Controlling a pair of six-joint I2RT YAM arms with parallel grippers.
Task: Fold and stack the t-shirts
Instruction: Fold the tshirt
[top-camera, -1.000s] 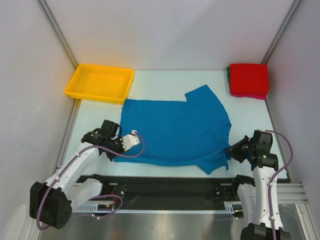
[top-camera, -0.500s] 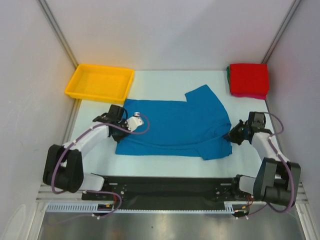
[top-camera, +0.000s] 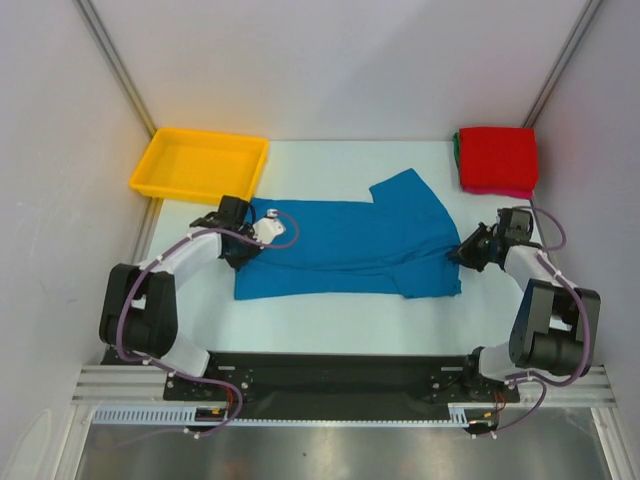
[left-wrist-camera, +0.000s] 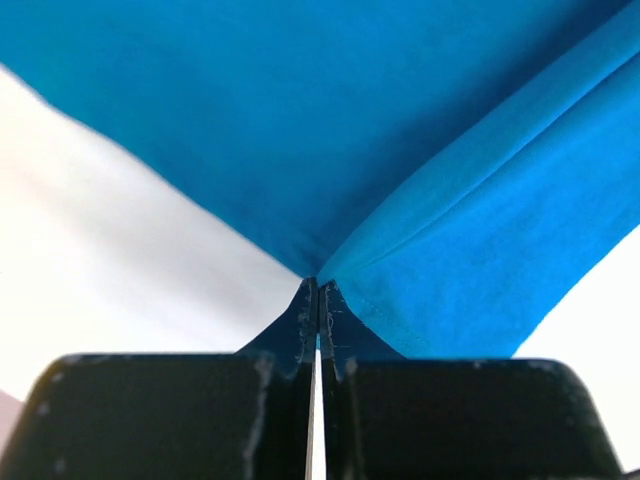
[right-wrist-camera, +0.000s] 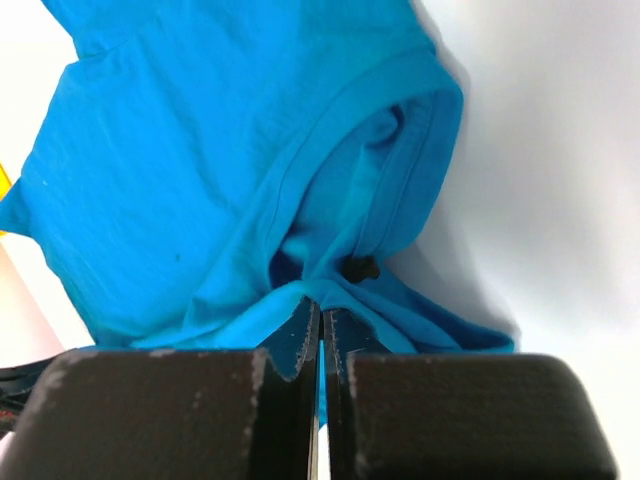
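On white table (top-camera: 330, 322) — blue t-shirt (top-camera: 350, 250)

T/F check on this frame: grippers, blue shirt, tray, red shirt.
1. The left gripper and right gripper are each shut on the blue t-shirt. True.
2. The blue t-shirt lies in the yellow tray. False: it lies on the table, outside the tray.
3. The red t-shirt lies folded in the far right corner. True.
4. The blue t-shirt touches the red t-shirt. False: bare table shows between them.
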